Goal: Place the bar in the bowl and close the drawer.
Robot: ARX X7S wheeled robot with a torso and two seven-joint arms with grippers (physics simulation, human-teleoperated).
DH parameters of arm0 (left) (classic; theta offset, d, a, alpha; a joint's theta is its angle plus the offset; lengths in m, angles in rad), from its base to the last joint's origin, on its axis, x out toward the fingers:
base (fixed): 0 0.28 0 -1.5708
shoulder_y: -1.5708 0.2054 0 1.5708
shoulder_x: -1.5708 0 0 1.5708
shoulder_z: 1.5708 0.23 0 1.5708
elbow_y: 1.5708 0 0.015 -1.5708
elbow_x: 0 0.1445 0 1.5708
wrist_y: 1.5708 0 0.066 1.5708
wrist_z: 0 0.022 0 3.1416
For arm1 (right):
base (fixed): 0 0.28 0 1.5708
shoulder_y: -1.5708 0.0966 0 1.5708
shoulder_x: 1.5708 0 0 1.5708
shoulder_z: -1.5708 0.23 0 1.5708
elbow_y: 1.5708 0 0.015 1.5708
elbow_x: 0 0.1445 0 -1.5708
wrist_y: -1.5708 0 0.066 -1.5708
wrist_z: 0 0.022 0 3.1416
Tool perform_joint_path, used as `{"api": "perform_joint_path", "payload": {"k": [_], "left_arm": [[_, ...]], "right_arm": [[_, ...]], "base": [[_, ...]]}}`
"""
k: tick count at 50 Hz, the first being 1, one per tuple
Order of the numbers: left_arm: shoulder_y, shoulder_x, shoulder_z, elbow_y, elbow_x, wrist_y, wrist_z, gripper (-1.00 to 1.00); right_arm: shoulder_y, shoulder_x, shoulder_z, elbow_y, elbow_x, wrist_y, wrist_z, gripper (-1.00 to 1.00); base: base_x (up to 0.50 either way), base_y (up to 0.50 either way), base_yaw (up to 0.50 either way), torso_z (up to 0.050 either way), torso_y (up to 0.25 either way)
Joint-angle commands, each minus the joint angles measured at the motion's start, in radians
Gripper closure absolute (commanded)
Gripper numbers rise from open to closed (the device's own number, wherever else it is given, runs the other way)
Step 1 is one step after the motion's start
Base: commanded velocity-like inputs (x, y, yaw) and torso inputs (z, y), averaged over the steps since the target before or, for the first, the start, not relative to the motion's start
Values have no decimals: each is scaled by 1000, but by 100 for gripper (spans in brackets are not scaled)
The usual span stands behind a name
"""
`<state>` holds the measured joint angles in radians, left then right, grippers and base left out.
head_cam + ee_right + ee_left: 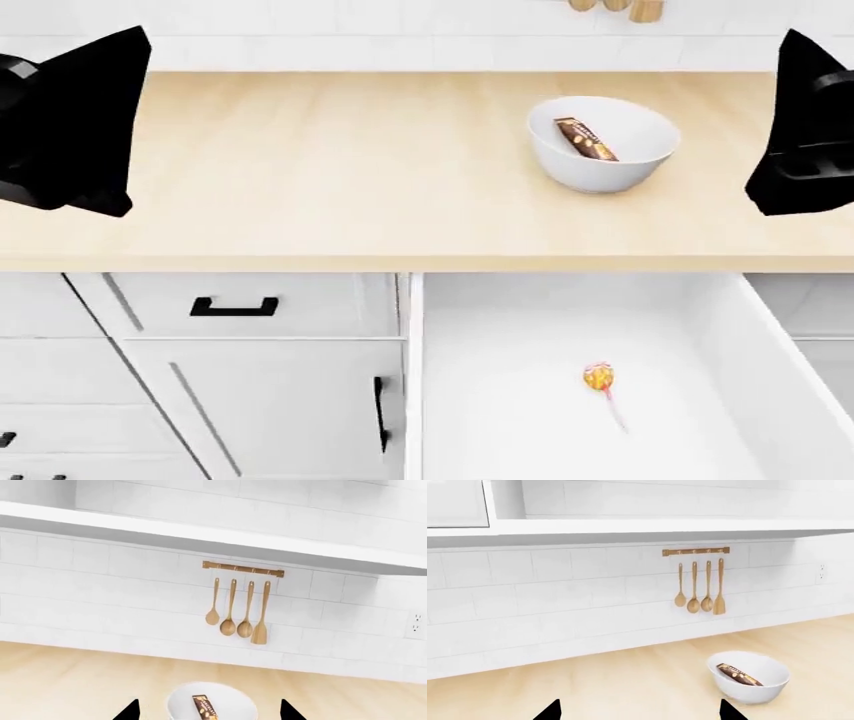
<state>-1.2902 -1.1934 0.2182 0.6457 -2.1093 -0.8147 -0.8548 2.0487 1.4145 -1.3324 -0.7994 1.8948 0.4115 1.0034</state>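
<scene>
The dark brown bar [586, 139] lies inside the white bowl [627, 165] on the wooden counter; it also shows in the left wrist view [738, 675] and the right wrist view [205, 708]. The wide white drawer [521, 400] stands pulled open below the counter, right of centre. My left gripper [637, 711] is open and empty, raised over the counter's left part, with the bowl [764, 690] well away, ahead and to the right. My right gripper [207, 712] is open and empty, raised at the right, facing the bowl [233, 705]. In the head view only the dark arm bodies show, not the fingers.
An orange-yellow lollipop [599, 378] on a thin stick lies in the open drawer. Closed white drawers with a black handle [234, 307] are at the lower left. Wooden spoons [239, 611] hang on a rail on the tiled back wall, under a white shelf [640, 530].
</scene>
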Motion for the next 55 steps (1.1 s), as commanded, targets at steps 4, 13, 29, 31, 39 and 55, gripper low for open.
{"api": "perform_joint_path", "payload": {"k": [4, 13, 29, 31, 39, 55], "left_arm": [[6, -4, -7, 7, -10, 7, -2, -100], [-2, -3, -6, 8, -22, 8, -9, -100], [-2, 3, -4, 11, -25, 9, -11, -100], [-1, 3, -5, 12, -24, 9, -10, -100], [33, 11, -11, 19, -2, 19, -1, -100], [45, 30, -19, 51, 2, 37, -6, -100]], "right_arm": [[-5, 9, 13, -14, 1, 13, 20, -100], [3, 10, 27, -20, 15, 31, 36, -100], [-3, 13, 40, -28, 17, 45, 51, -100], [-8, 13, 39, -29, 13, 45, 52, -100], [-25, 14, 35, -35, 5, 45, 58, -100], [-48, 9, 29, -13, 7, 54, 126, -100]], "base": [[0, 500, 0, 0, 0], [0, 500, 0, 0, 0], [-1, 500, 0, 0, 0], [-1, 500, 0, 0, 0], [-1, 500, 0, 0, 0], [28, 299, 0, 0, 0]]}}
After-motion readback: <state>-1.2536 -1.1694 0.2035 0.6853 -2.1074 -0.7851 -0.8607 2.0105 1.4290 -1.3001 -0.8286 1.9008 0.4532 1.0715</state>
